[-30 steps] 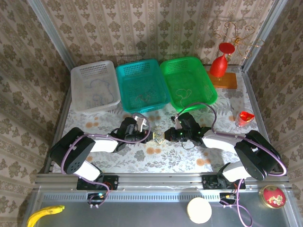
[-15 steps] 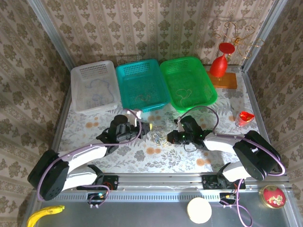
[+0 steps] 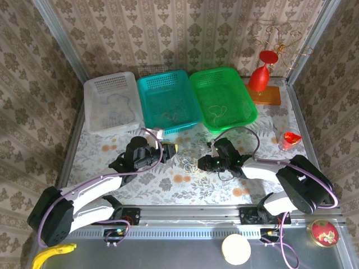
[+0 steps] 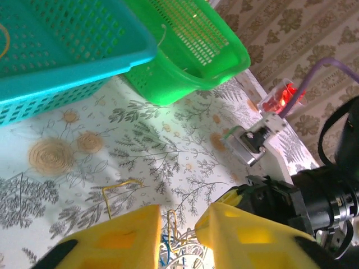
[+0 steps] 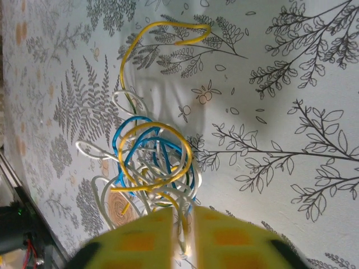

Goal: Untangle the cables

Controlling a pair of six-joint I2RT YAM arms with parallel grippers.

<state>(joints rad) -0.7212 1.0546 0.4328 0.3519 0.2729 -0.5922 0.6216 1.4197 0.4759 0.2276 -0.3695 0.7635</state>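
Yellow, blue and white cables (image 5: 148, 168) lie knotted on the flowered table (image 5: 269, 84), between the two arms. At the knot's right side the right gripper (image 5: 189, 216) is low and slightly open, not gripping a strand. On the left, the left gripper (image 4: 182, 221) is raised well above the table, partly open and empty.

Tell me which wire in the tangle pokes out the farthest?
The thin yellow wire: its long loop arches away from the bundle, while the blue wire and the white wire stay bunched together.
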